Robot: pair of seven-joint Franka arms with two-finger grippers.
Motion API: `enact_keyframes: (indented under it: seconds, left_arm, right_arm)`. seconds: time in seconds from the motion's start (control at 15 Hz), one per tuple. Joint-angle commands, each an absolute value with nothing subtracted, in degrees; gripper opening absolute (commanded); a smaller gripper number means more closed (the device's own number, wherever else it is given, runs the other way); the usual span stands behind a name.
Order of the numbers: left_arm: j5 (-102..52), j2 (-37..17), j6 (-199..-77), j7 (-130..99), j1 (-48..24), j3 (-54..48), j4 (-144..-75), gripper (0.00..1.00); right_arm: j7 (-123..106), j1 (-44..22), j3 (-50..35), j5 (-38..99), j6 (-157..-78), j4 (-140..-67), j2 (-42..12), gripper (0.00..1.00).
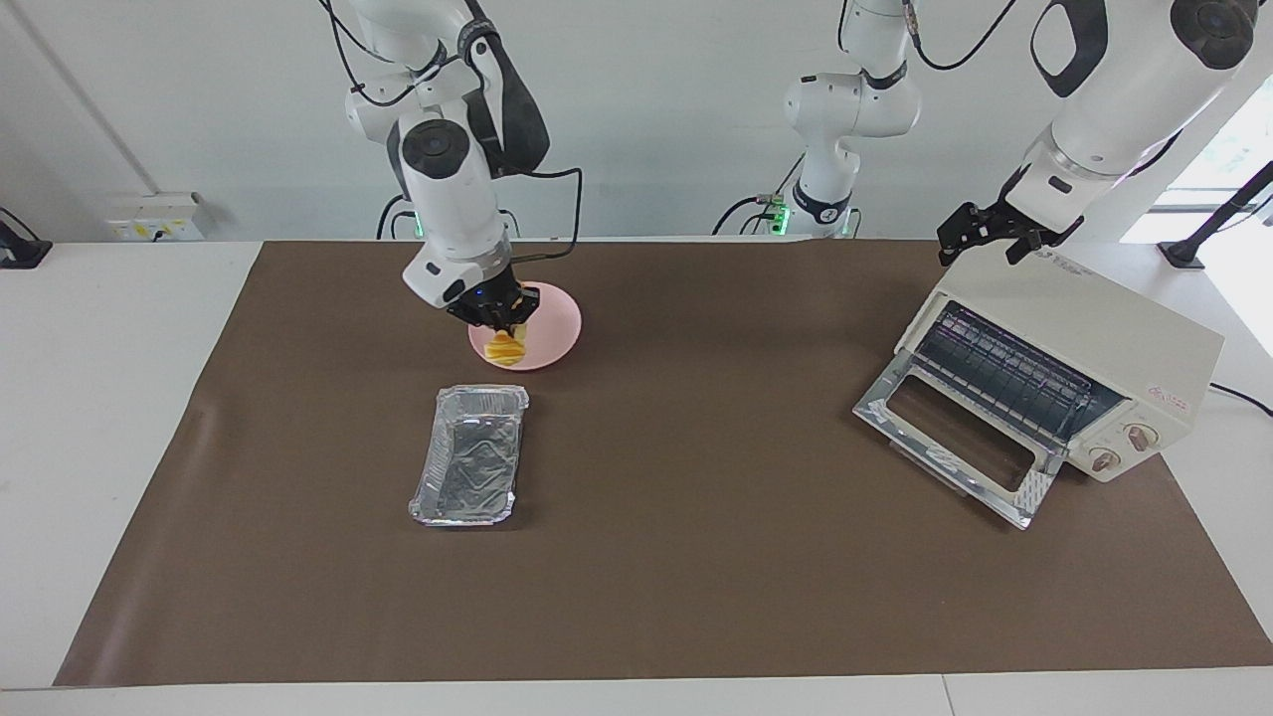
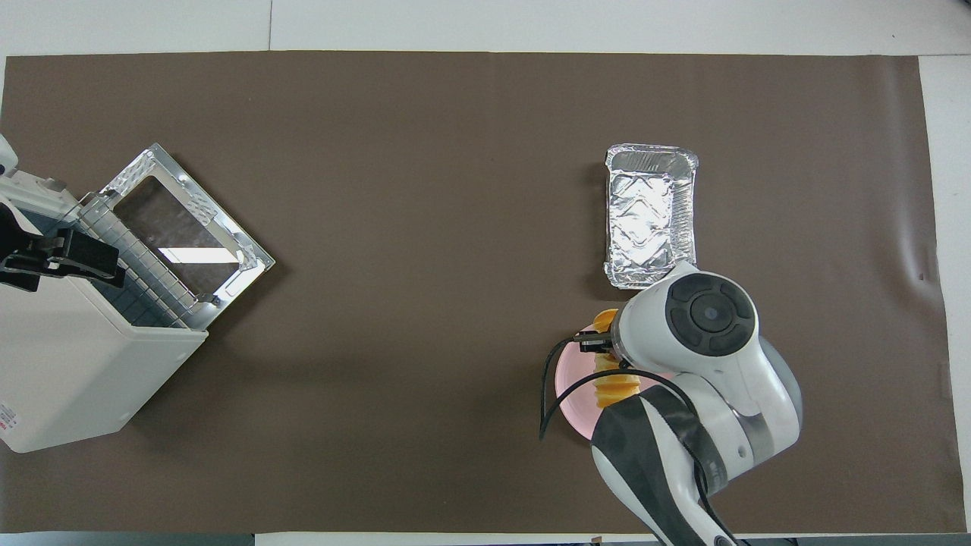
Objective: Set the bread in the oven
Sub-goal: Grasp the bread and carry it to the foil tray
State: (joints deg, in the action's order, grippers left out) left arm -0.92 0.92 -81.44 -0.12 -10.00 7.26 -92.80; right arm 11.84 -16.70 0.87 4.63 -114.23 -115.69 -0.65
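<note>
The bread, a ridged golden loaf, is held above a round pink plate toward the right arm's end of the table. My right gripper is closed on the middle of the loaf, and its ends show on either side in the overhead view. The cream-white oven stands toward the left arm's end with its glass door dropped open and the wire rack showing. My left gripper is open and empty, over the oven's top near its rear edge.
A crinkled silver foil tray lies empty on the brown mat, just farther from the robots than the plate. A third arm's base stands at the table's back edge.
</note>
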Motion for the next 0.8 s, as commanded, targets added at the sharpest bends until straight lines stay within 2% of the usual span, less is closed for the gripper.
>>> enact_keyframes:
  seconds: [0.0,0.2,0.47,0.6,0.73]
  left_arm:
    - [0.2,2.2,-82.4,0.0,-10.0,7.3,-94.0,1.00]
    - [0.2,2.2,-82.4,0.0,-10.0,7.3,-94.0,1.00]
    - [0.2,2.2,-82.4,0.0,-10.0,7.3,-94.0,1.00]
    - [0.2,2.2,-82.4,0.0,-10.0,7.3,-94.0,1.00]
    - [0.2,2.2,-82.4,-0.1,-10.0,7.3,-94.0,1.00]
  right_arm:
    - [7.7,-14.2,0.5,6.2,-113.1,-109.4,-6.8,0.00]
    - [7.7,-13.2,0.6,6.2,-113.2,-103.3,-12.4,0.00]
    - [7.6,-10.2,0.5,6.2,-111.4,-90.6,-23.4,0.00]
    - [7.6,-9.4,0.4,6.9,-111.4,-87.4,-26.8,0.00]
    - [7.6,-9.5,0.6,10.6,-112.1,-87.1,-27.9,0.00]
